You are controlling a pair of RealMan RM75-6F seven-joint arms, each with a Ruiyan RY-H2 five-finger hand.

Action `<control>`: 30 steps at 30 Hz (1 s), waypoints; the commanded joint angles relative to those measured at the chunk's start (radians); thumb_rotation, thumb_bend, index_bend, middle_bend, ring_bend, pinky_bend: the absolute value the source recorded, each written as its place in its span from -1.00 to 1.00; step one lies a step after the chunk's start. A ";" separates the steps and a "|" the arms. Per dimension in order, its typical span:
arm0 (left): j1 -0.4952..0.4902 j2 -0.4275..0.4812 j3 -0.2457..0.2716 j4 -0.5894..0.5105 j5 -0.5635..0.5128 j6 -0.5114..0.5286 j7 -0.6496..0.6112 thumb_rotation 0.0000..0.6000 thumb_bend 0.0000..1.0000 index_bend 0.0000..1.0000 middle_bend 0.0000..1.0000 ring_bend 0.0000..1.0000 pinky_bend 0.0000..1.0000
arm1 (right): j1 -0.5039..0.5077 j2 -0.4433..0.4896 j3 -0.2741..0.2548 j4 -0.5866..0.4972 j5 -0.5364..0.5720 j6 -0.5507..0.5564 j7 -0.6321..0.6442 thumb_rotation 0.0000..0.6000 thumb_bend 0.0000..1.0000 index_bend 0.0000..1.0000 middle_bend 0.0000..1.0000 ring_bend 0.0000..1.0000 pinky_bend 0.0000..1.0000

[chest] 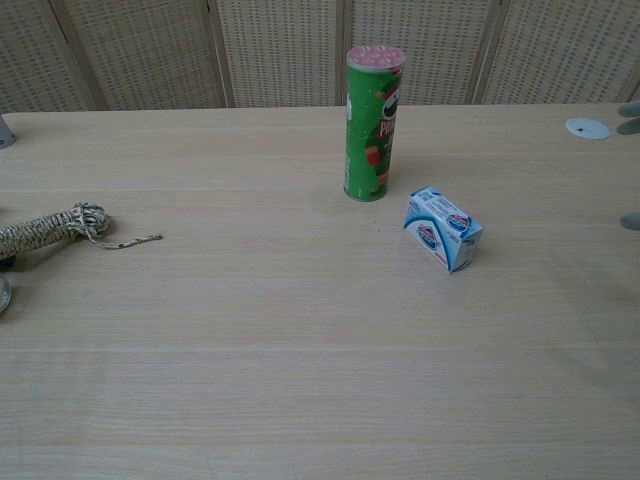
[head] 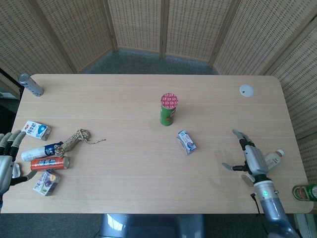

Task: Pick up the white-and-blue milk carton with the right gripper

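Note:
The white-and-blue milk carton (head: 186,142) (chest: 443,228) lies on its side near the table's middle, just right of and in front of a green chips can (head: 168,109) (chest: 373,122). My right hand (head: 250,160) hovers over the table to the right of the carton, well apart from it, fingers spread and holding nothing. In the chest view only its fingertips (chest: 630,110) show at the right edge. My left hand (head: 7,157) is at the table's left edge, fingers spread, empty.
A pale bottle (head: 270,162) lies under my right hand's far side and a green bottle (head: 304,192) sits at the right edge. At the left lie a rope coil (head: 74,139) (chest: 50,229), a red can (head: 49,163), small cartons (head: 36,130) and a grey cylinder (head: 30,85).

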 commanded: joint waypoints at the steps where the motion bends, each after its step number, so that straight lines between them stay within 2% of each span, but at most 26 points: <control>1: 0.000 -0.001 -0.002 0.002 -0.004 0.001 0.001 1.00 -1.00 -1.00 -1.00 -1.00 -1.00 | 0.051 -0.058 0.036 0.029 0.070 -0.070 -0.031 1.00 -1.00 -1.00 -1.00 -1.00 -1.00; 5: -0.001 0.000 -0.005 0.004 -0.015 -0.001 0.000 1.00 -1.00 -1.00 -1.00 -1.00 -1.00 | 0.108 -0.098 0.082 0.026 0.182 -0.157 -0.040 1.00 -1.00 -1.00 -1.00 -1.00 -1.00; 15: -0.003 0.007 -0.011 0.007 -0.025 -0.003 -0.015 1.00 -1.00 -1.00 -1.00 -1.00 -1.00 | 0.193 -0.253 0.117 0.053 0.378 -0.139 -0.223 1.00 -1.00 -1.00 -1.00 -1.00 -1.00; 23: -0.002 0.018 -0.018 0.009 -0.037 -0.001 -0.032 1.00 -1.00 -1.00 -1.00 -1.00 -1.00 | 0.258 -0.365 0.142 0.157 0.456 -0.151 -0.292 1.00 -1.00 -1.00 -1.00 -1.00 -1.00; 30: -0.005 0.015 -0.018 0.012 -0.044 -0.006 -0.030 1.00 -1.00 -1.00 -1.00 -1.00 -1.00 | 0.301 -0.422 0.172 0.249 0.498 -0.159 -0.327 1.00 -1.00 -1.00 -1.00 -1.00 -1.00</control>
